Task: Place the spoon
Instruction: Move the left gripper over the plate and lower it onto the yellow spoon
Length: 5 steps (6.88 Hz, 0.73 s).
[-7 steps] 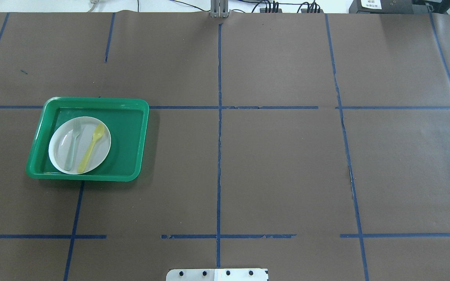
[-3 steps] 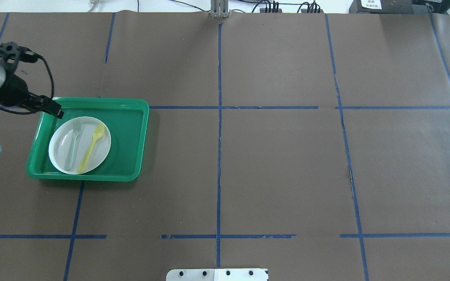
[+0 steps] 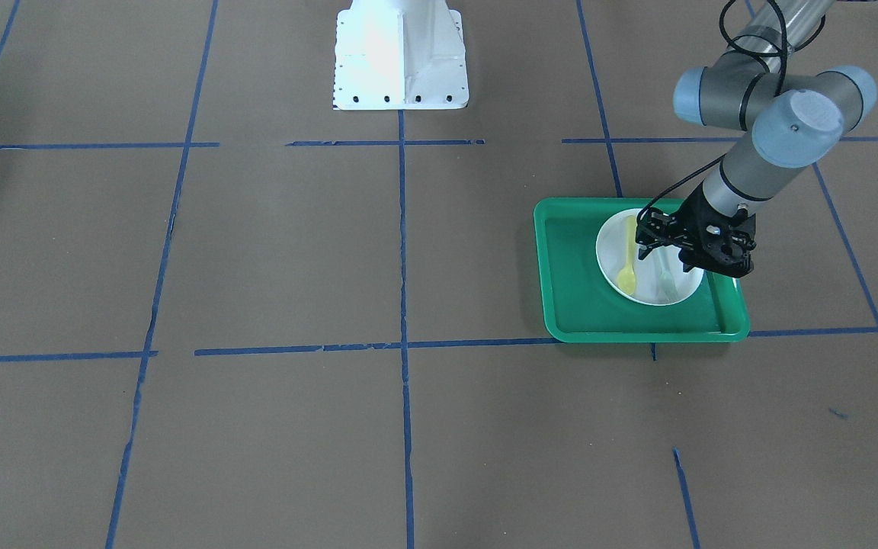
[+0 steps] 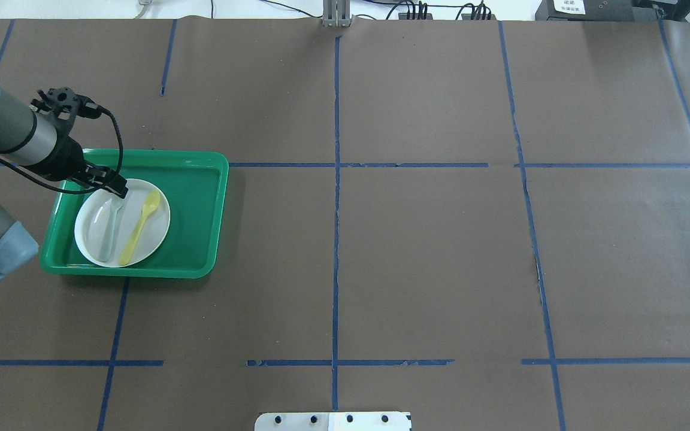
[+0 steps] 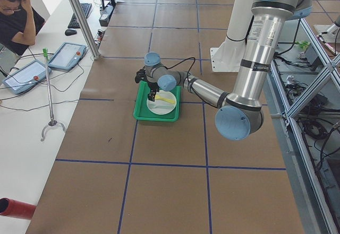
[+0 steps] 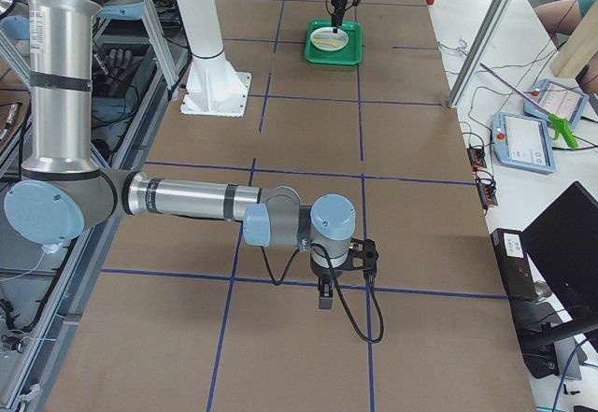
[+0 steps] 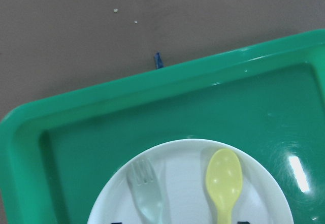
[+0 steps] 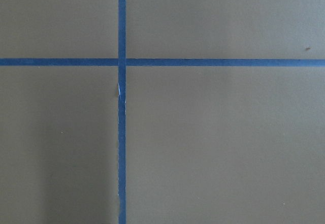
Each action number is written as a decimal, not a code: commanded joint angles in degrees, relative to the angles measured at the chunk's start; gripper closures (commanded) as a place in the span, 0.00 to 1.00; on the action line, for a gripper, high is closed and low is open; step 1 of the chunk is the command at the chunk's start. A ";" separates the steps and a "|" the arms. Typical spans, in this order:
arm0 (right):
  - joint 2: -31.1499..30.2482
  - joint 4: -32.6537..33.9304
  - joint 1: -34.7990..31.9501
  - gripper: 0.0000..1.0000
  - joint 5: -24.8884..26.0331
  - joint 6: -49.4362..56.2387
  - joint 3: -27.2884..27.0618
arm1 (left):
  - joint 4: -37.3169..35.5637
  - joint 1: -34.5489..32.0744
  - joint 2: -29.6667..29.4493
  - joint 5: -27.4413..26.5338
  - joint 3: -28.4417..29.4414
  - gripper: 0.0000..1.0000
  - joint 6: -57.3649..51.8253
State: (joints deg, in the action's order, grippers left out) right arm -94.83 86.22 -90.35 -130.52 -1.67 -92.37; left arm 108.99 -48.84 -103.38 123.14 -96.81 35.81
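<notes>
Spoon (image 7: 223, 179) and fork (image 7: 147, 196) handles beyond left wrist view's lower edge

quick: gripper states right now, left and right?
left gripper: open, empty, above the plate; the spoon lies on the plate.
right gripper: empty, but cannot tell whether open or closed; it shows only in the side view.

a robotics lab: a table (image 4: 429, 251) covered in brown paper gridded with blue tape lines (image 4: 336, 239), an industrial arm (image 5: 264, 48) on a white pedestal (image 3: 401, 61), an aluminium post (image 5: 79, 16), and teach pendants (image 5: 67, 55) and a seated operator (image 5: 16, 16) at a white bench along its far edge.
</notes>
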 commanded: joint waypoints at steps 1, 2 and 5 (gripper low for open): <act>0.00 0.00 0.00 0.00 0.00 0.00 0.00 | 0.08 2.34 -1.11 -0.88 1.70 0.25 0.05; 0.00 0.00 0.00 0.00 0.00 0.00 0.00 | 0.08 2.87 -2.34 -0.80 3.54 0.25 0.13; 0.00 0.00 0.00 0.00 0.00 0.00 0.00 | 0.08 3.75 -2.26 -0.89 3.90 0.30 0.13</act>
State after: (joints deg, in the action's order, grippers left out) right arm -94.83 86.22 -90.35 -130.52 -1.67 -92.37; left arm 109.07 -45.33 -105.66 122.29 -93.10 35.91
